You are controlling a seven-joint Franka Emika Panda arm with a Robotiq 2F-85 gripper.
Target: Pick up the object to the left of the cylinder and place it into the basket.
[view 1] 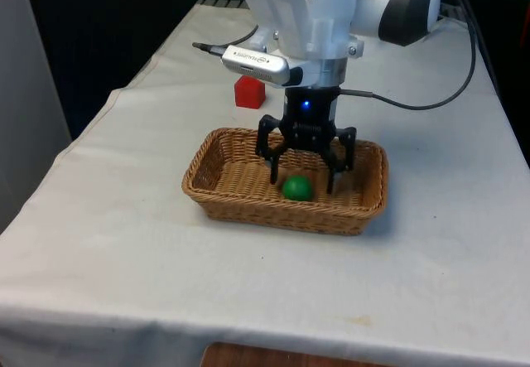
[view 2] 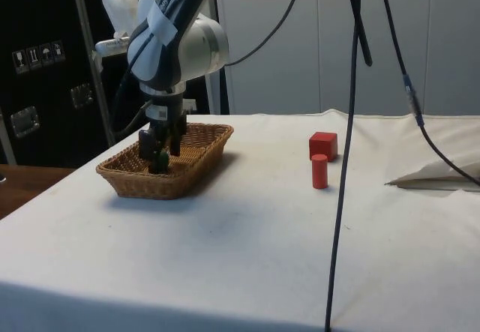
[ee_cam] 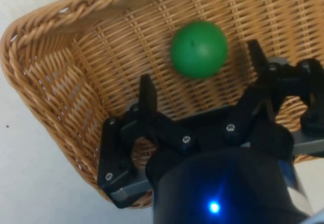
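Release step appears complete. The tool [view 1: 304, 172] hangs low inside the wicker basket [view 1: 217, 191] with its fingers spread wide, holding nothing. The green ball [view 1: 297, 188] rests on the basket floor between the fingertips, just toward 6 o'clock in the front view. Judged next: lift straight up clear of the rim. The red cube [view 2: 323, 145] and red cylinder [view 2: 320, 171] stand apart on the bench [view 1: 431, 243].

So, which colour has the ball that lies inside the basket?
Green. The ball lies on the woven floor of the basket; the wrist view shows it best.

ball [view 1: 297, 188] in basket [view 1: 217, 191], cube [view 1: 249, 91] behind basket, cyl [view 2: 320, 171] beside cube
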